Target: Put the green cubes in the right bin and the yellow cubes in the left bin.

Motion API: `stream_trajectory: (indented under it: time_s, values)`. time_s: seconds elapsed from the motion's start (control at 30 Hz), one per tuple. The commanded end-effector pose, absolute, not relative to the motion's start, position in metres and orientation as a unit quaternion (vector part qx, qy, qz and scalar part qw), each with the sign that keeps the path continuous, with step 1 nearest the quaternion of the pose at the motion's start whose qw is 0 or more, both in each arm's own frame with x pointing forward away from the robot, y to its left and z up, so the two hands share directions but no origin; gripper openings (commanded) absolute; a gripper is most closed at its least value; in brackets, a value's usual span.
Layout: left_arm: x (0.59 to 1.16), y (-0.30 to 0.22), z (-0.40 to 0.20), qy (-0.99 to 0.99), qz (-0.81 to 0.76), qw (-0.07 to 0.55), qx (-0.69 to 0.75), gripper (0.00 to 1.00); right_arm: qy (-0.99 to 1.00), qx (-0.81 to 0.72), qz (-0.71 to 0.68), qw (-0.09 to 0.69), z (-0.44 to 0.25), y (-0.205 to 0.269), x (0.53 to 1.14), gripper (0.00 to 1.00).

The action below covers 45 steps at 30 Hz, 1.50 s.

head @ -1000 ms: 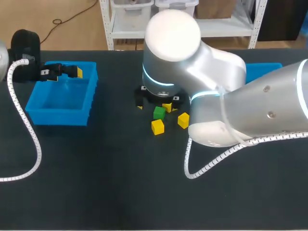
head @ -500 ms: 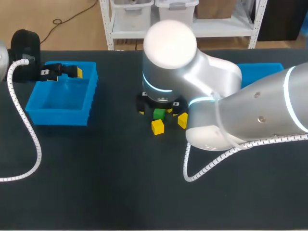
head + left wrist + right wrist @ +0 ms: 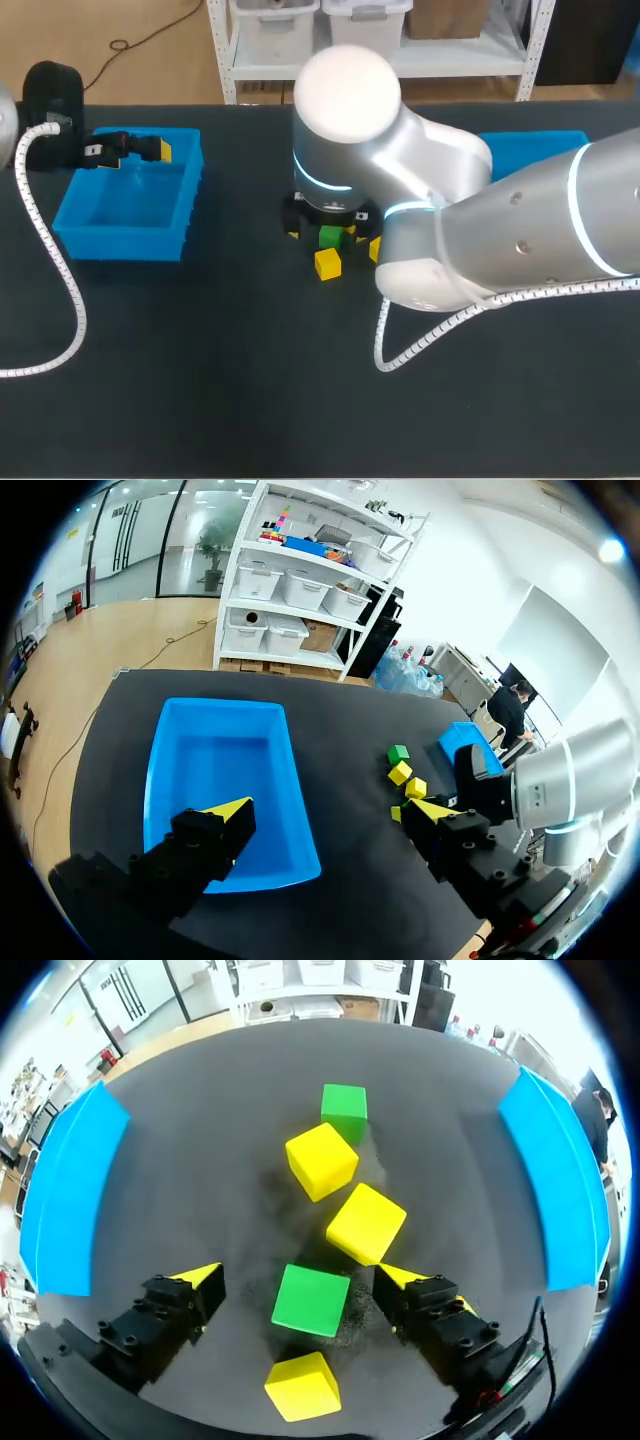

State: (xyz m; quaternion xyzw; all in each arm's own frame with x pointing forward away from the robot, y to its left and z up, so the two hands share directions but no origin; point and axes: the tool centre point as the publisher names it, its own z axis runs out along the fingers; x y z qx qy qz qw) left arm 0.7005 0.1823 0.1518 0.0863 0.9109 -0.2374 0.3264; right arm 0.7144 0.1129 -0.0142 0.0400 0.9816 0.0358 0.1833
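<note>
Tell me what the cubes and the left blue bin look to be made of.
Small green cubes and small yellow cubes: evenly coloured, matte faces with crisp edges, so likely painted wood or plastic; the look leaves it open. Left blue rectangular bin: probably moulded plastic, from its uniform colour, slight sheen and ribbed outer wall.

left pincer (image 3: 325, 810): fingers spread, aloft | right pincer (image 3: 298, 1278): fingers spread, pointing down, low

On the black table (image 3: 200, 380) are set a left bin (image 3: 120, 243), a right bin (image 3: 540, 145), and centrally clustered green cubes (image 3: 311, 1300) and yellow cubes (image 3: 366, 1223).
</note>
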Motion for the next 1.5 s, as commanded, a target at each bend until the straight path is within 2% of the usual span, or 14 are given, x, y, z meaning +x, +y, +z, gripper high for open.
stream_trajectory:
  time_s: [0.03, 0.07, 0.6, 0.87, 1.13, 1.5]
  values:
    - [0.700, 0.184, 0.150, 0.908, -0.242, 0.329, 0.088, 1.00, 0.981, 0.045, 0.036, 0.183, -0.014, 0.112, 0.716, 0.07]
    - [0.700, 0.184, 0.150, 0.908, -0.242, 0.329, 0.088, 1.00, 0.981, 0.046, 0.036, 0.183, -0.013, 0.112, 0.716, 0.00]
    - [0.700, 0.184, 0.150, 0.908, -0.242, 0.329, 0.088, 1.00, 0.981, 0.047, 0.049, 0.183, -0.005, 0.115, 0.716, 0.00]
    - [0.700, 0.184, 0.150, 0.908, -0.242, 0.329, 0.088, 1.00, 0.964, 0.017, 0.090, 0.249, 0.061, 0.105, 0.722, 0.00]
    - [0.700, 0.184, 0.150, 0.908, -0.242, 0.329, 0.088, 1.00, 0.940, 0.047, 0.086, 0.326, 0.119, 0.035, 0.741, 0.00]
    - [0.700, 0.184, 0.150, 0.908, -0.242, 0.329, 0.088, 1.00, 0.923, 0.188, 0.044, 0.333, 0.108, -0.112, 0.769, 0.00]
